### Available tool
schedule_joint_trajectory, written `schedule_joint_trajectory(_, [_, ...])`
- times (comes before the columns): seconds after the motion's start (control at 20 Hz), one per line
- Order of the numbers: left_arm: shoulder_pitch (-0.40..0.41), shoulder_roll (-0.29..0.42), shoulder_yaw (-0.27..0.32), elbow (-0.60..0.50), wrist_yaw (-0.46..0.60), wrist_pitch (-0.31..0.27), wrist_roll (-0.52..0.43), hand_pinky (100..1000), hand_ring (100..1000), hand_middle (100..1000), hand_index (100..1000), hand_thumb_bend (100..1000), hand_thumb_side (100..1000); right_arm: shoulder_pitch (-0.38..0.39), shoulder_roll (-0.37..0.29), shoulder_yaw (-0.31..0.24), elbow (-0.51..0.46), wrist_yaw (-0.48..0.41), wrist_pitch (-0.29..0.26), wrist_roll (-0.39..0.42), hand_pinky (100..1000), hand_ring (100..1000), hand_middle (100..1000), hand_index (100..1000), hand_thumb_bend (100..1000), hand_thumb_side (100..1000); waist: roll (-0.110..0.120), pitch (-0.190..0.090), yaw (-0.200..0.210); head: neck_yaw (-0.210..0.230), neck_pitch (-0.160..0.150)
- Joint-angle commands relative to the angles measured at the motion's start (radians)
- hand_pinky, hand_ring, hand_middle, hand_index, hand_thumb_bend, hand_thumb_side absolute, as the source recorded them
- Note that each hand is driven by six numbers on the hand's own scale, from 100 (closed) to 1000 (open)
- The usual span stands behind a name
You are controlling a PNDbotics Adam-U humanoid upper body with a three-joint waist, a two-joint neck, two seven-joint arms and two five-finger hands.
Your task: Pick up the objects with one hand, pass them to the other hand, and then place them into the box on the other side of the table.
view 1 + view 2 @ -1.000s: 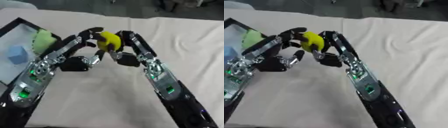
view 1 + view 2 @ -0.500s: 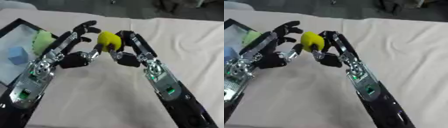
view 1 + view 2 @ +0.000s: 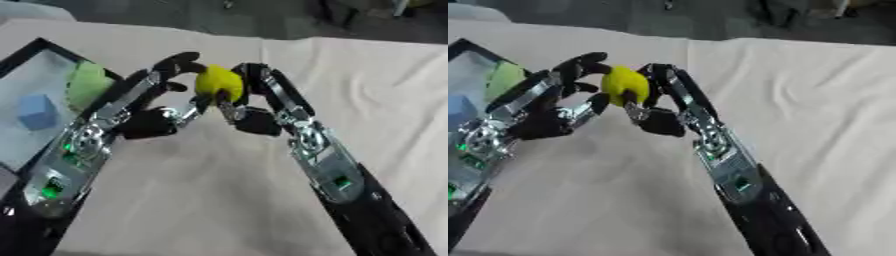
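Ball (image 3: 219,82): one, yellow, round, pinched in my right hand (image 3: 248,107). My left hand (image 3: 162,107) spreads open, fingertips at it. Box (image 3: 35,55) holds two items: one blue cube (image 3: 37,111), one green object (image 3: 86,85).

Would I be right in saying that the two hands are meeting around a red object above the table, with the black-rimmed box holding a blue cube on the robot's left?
Not quite: the object between the left hand and right hand is yellow, not red, as the left eye view shows. The rest stands: the black-rimmed box with the blue cube sits on the robot's left.
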Motion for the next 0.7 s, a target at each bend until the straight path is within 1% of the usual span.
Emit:
schedule_joint_trajectory(0.05, [-0.016, 0.005, 0.002, -0.002, -0.005, -0.004, -0.03, 895, 1000, 1000, 877, 301, 613, -0.02, 0.003, 0.0, -0.023, -0.008, -0.003, 0.006, 467, 407, 223, 457, 100, 156, 0.016, 0.0, 0.0, 0.001, -0.013])
schedule_joint_trajectory(0.25, [-0.017, 0.004, 0.004, 0.005, -0.007, 0.004, -0.029, 888, 1000, 1000, 874, 291, 605, -0.02, 0.004, 0.001, -0.024, -0.011, -0.003, 0.012, 465, 406, 222, 456, 100, 156, 0.016, 0.0, 0.001, 0.001, -0.013])
schedule_joint_trajectory(0.5, [-0.019, 0.005, 0.003, 0.005, -0.01, 0.009, 0.009, 885, 1000, 1000, 880, 299, 577, -0.021, 0.004, 0.002, -0.022, -0.015, -0.004, 0.022, 463, 406, 221, 456, 100, 154, 0.016, 0.0, 0.001, 0.004, -0.017])
schedule_joint_trajectory(0.7, [-0.02, 0.006, 0.005, -0.011, -0.036, 0.009, 0.076, 885, 1000, 1000, 881, 313, 528, -0.022, 0.004, 0.002, -0.022, -0.015, -0.003, 0.021, 463, 406, 220, 455, 100, 153, 0.016, 0.001, 0.001, 0.005, -0.019])
